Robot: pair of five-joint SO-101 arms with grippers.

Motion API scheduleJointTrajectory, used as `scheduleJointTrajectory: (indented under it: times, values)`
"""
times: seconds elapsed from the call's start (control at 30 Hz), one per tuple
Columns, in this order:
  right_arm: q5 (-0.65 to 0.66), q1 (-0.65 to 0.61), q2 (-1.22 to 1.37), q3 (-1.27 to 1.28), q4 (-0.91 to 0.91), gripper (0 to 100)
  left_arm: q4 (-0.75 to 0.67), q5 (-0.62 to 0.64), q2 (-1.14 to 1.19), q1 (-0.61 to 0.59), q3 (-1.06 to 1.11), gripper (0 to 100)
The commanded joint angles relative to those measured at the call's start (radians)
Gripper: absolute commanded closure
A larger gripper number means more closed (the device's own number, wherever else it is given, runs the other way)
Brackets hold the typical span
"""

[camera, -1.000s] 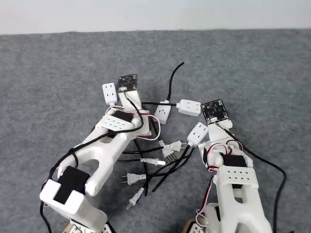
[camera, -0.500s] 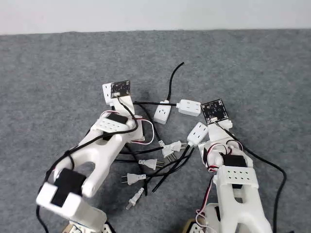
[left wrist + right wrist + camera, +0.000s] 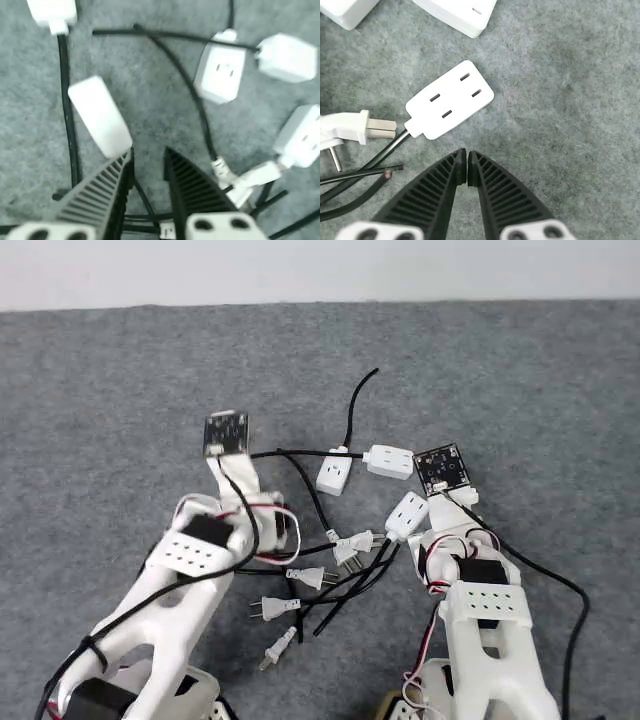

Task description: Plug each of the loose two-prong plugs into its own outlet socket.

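Several white outlet sockets and two-prong plugs on black cords lie on the grey carpet. My left gripper (image 3: pixel 148 156) is open by a narrow gap with only a black cord under it. A white socket (image 3: pixel 100 116) lies just beyond its fingertip, and another socket (image 3: pixel 220 74) lies farther off. My right gripper (image 3: pixel 467 162) is shut and holds nothing. A four-slot socket (image 3: pixel 449 106) lies just ahead of its tips, and a white plug (image 3: pixel 355 127) lies beside that socket's cord end. In the high view, loose plugs (image 3: pixel 310 578) lie between the arms, near the sockets (image 3: pixel 334 472).
Black cords (image 3: pixel 330 590) cross in a tangle between the two arms. Another socket (image 3: pixel 390 461) lies beside the right arm's camera board (image 3: pixel 441 470). Bare grey carpet (image 3: pixel 520 370) stretches to the far side and to both outer sides.
The left arm has swung to the left and pulled back, so its camera board now covers the leftmost socket in the high view. The right arm has kept still.
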Motion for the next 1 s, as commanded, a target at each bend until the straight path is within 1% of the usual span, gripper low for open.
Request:
scheduleJointTrajectory:
  times: [0.0,0.17,0.27,0.37,0.5,0.57,0.63,0.67,0.77,0.83,0.97]
  values:
    - [0.011,-0.007,0.001,-0.009,-0.018,98.9,-0.11,0.049,-0.017,-0.009,0.039,88]
    - [0.011,-0.007,0.001,-0.009,-0.018,98.9,-0.1,0.054,-0.038,0.002,-0.027,88]
    - [0.011,-0.007,0.001,-0.009,-0.018,98.9,-0.103,0.071,-0.009,0.002,-0.071,88]
    - [0.011,-0.007,0.001,-0.009,-0.016,98.9,-0.104,0.152,0.086,-0.006,-0.117,88]
    - [0.011,-0.007,0.001,-0.009,-0.016,98.9,-0.103,0.161,0.258,-0.008,-0.185,88]
    - [0.011,-0.007,-0.002,-0.009,-0.015,98.9,-0.101,0.161,0.319,-0.011,-0.191,91]
    - [0.011,-0.005,-0.002,-0.009,-0.013,98.9,-0.1,0.16,0.336,-0.041,-0.18,96]
    - [0.011,-0.005,-0.004,-0.009,-0.013,98.9,-0.098,0.16,0.334,-0.061,-0.173,99]
    - [0.011,-0.005,-0.005,-0.009,-0.013,98.9,-0.071,0.135,0.279,-0.117,-0.142,98]
    - [0.011,-0.005,-0.005,-0.009,-0.015,98.9,-0.054,0.103,0.212,-0.135,-0.101,99]
    - [0.011,-0.005,-0.005,-0.009,-0.016,98.9,-0.064,0.071,0.064,-0.141,0.025,99]
